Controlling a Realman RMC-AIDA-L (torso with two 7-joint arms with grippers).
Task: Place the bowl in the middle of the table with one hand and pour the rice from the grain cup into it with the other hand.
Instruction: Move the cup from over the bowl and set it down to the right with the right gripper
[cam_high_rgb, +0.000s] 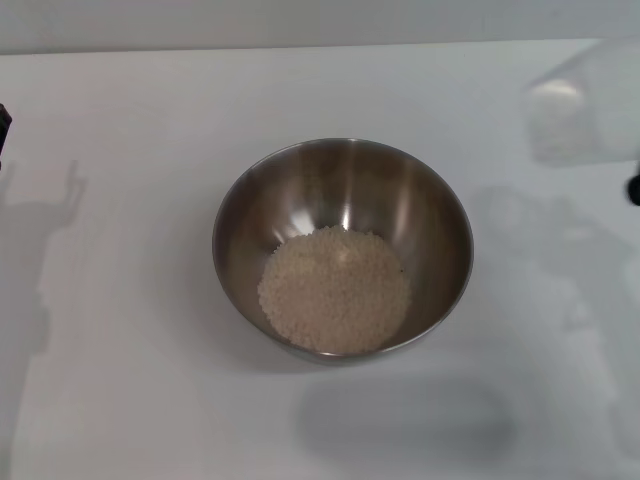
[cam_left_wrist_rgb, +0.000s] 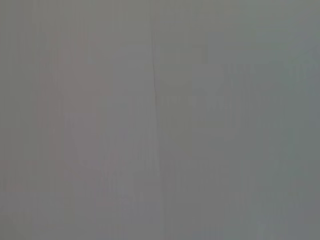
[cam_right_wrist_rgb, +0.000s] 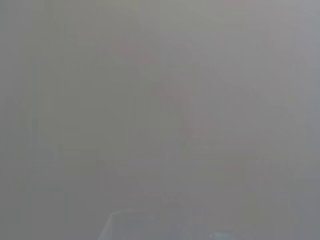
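Note:
The steel bowl (cam_high_rgb: 343, 180) stands on the white table (cam_high_rgb: 120, 380) near its middle in the head view. A heap of off-white rice (cam_high_rgb: 335, 290) lies in its bottom. The translucent grain cup (cam_high_rgb: 585, 105) hangs in the air at the far right, above and to the right of the bowl, apart from it. Only a black sliver of my right gripper (cam_high_rgb: 634, 188) shows at the right edge, just under the cup, which it holds. A black sliver of my left gripper (cam_high_rgb: 3, 125) shows at the left edge, far from the bowl.
Arm shadows fall on the table left and right of the bowl, and a soft shadow lies in front of it. Both wrist views show a blank grey surface; the left one has a thin seam (cam_left_wrist_rgb: 156, 100), the right one the cup's faint edge at the bottom.

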